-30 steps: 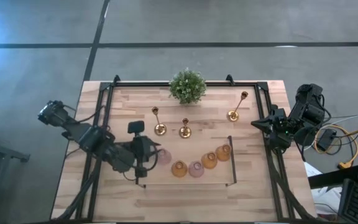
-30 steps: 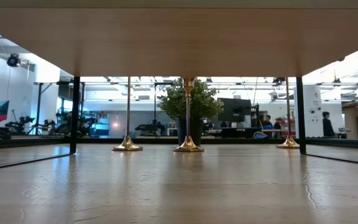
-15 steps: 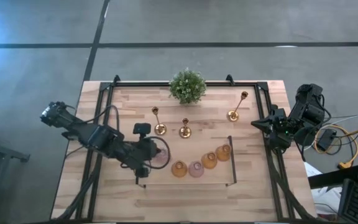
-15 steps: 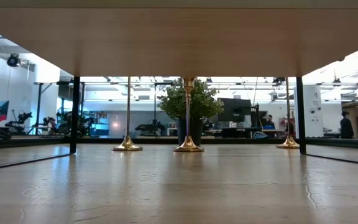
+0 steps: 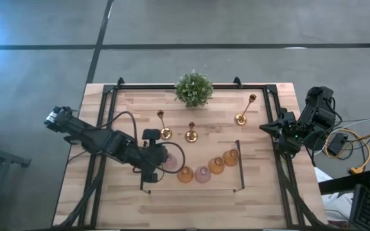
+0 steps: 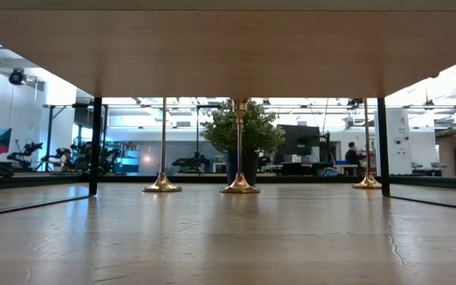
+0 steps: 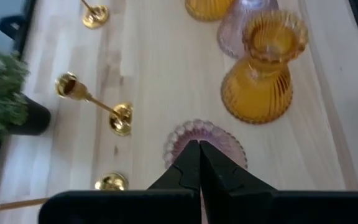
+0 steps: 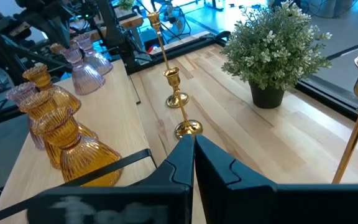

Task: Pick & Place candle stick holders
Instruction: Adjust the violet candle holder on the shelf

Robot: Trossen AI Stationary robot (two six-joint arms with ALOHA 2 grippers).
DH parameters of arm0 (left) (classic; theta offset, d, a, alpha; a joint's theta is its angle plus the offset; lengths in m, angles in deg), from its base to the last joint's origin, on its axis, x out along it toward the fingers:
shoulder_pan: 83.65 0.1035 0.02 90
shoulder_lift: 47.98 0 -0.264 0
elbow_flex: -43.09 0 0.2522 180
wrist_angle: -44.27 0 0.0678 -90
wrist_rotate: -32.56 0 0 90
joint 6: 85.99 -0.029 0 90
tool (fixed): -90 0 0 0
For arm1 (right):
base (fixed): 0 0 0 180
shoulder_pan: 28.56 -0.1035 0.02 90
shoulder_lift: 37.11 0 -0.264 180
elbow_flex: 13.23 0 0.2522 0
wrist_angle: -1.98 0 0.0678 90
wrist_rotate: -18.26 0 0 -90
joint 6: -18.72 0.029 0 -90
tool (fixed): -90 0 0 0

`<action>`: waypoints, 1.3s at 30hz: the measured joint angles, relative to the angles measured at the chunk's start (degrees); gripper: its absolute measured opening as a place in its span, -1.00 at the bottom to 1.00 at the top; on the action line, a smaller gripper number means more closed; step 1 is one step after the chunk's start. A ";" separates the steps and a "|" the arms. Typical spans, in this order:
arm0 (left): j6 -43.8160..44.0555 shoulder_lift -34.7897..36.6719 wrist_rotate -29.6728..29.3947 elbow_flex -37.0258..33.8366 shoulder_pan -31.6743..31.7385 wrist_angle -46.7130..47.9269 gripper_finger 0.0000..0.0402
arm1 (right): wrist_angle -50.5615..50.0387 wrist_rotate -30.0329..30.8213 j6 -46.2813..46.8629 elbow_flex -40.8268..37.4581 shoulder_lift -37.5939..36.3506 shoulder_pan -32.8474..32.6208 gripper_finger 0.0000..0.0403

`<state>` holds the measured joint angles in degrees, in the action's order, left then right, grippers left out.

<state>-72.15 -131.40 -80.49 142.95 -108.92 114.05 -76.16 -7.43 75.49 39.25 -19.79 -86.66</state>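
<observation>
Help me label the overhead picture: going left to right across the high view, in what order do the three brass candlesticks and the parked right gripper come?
Left brass candlestick → middle brass candlestick → right brass candlestick → right gripper.

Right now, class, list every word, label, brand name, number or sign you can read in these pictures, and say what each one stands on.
None can be read.
The brass candlesticks, the glass cups, the potted plant and the wooden table carry no visible lettering.
The screens in the room behind the table are too small and blurred to show any text.
</observation>
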 joint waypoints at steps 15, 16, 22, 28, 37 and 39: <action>1.07 0.14 5.85 -2.60 0.80 -3.88 -1.00 | 0.02 0.00 0.00 0.00 0.01 0.00 -0.96; 1.06 0.14 5.88 -2.60 0.80 -3.86 -1.00 | 0.02 0.00 0.00 0.00 0.00 0.00 -0.96; 0.78 0.13 6.51 -2.62 0.78 -4.71 -1.00 | 0.00 0.00 0.00 0.00 0.00 0.00 -0.96; 0.14 0.13 7.13 -2.66 0.80 -5.17 -1.00 | 0.00 0.00 0.00 0.00 0.00 0.00 -0.96; -1.49 0.11 6.26 -0.68 0.91 -4.16 -1.00 | 0.00 0.00 0.00 0.00 0.00 0.00 -0.96; -1.85 0.12 5.85 -0.07 0.91 -3.87 -1.00 | 0.02 0.00 -0.01 0.00 0.01 0.00 -0.96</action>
<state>-74.00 -131.27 -74.64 142.87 -108.01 110.18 -76.14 -7.43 75.48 39.25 -19.78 -86.66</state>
